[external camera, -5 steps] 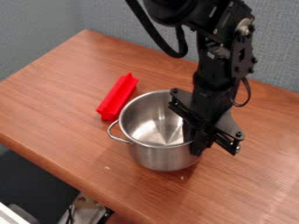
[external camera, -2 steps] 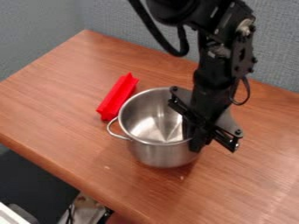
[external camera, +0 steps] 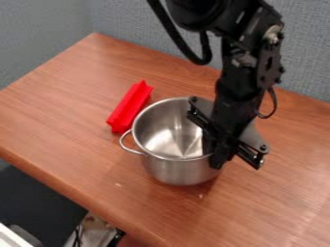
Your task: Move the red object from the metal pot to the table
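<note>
Shiny metal pot, wood-grain table

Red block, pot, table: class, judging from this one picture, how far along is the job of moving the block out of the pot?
Done: the red block lies on the table left of the pot, which looks empty. In hand: the pot; the gripper is shut on the pot's right rim. Left: apparently only letting go of the pot and drawing the arm clear.

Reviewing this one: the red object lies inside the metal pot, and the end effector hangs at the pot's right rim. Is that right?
Not quite. The camera view shows the red object lying on the table, outside the metal pot against its left side. The pot looks empty. The end effector does hang at the pot's right rim.
</note>
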